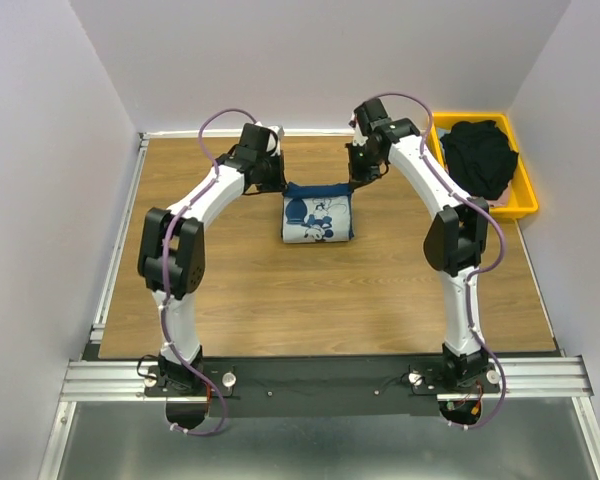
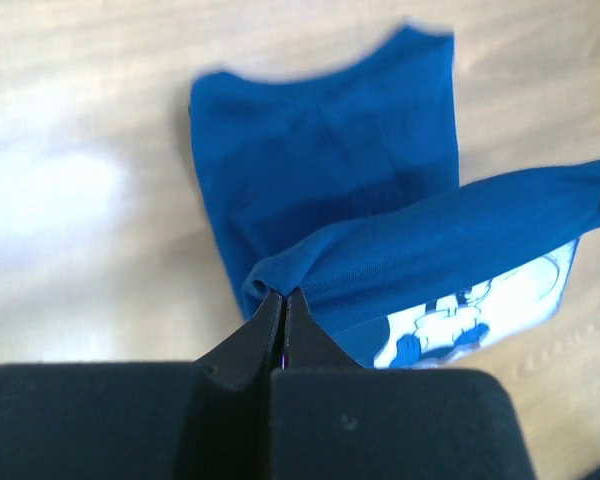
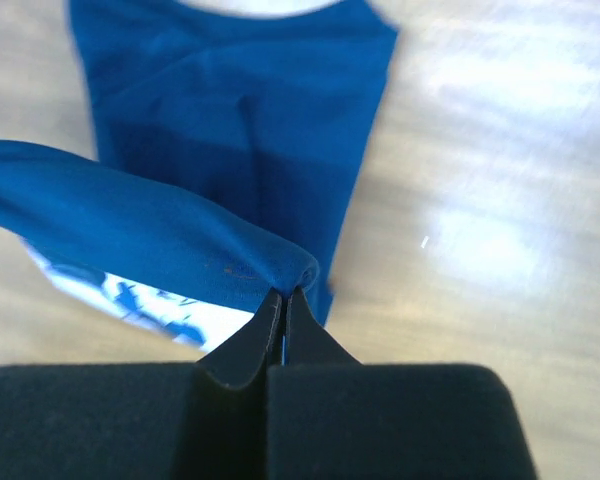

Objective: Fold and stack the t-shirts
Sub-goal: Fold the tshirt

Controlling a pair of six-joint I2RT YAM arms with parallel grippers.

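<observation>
Top external view: navy t-shirt (image 1: 317, 218), mouse print up, at the middle of the wooden table (image 1: 280, 290) — far edge lifted, left gripper (image 2: 282, 296) and right gripper (image 3: 283, 293) each pinched tight on one corner. Black t-shirt (image 1: 480, 155) heaped in yellow tray (image 1: 526, 206), far right.

The top external view looks down from above and behind, with the arm bases (image 1: 185, 378) at its lower edge. It faces forward over the whole table (image 1: 280, 310) to the back wall (image 1: 320, 60) and stands well off, so it takes in the entire workspace. The left wrist view sits just behind the left pincer (image 2: 283, 295) and looks along it down at the table from very near, with the navy t-shirt (image 2: 320, 170) filling much of it. The right wrist view looks likewise past the right pincer (image 3: 283, 292). All three share the navy t-shirt and the wood beside it; the wrist views meet it from opposite ends of its raised fold.
</observation>
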